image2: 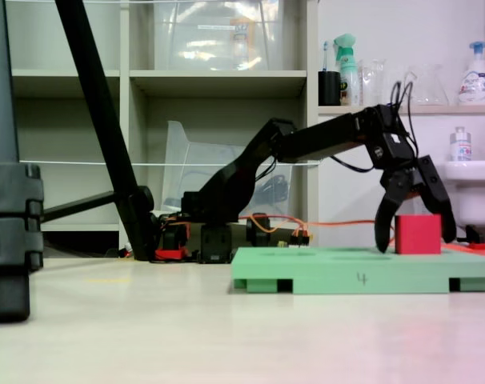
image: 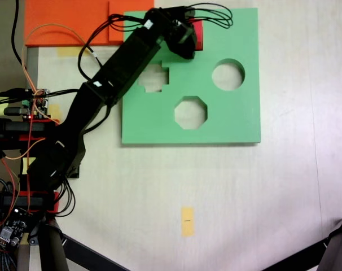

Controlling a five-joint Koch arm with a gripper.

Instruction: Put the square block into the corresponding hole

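Gripper (image2: 414, 240) straddles the square block (image2: 418, 234), jaws spread, contact unclear. Green board (image: 233, 113) carries it at far edge; block looks partly sunk, prob. in the corresponding hole, which is hidden. Keep block upright, press evenly, let go w/o dragging.

Square hole (image: 198, 37) beneath red block (image: 198, 33)

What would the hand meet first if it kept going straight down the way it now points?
The hand points downward, its fingers either side of the red block. Its tips already seem at the green board, so it would likely press into the board's top first, though depth is unclear.
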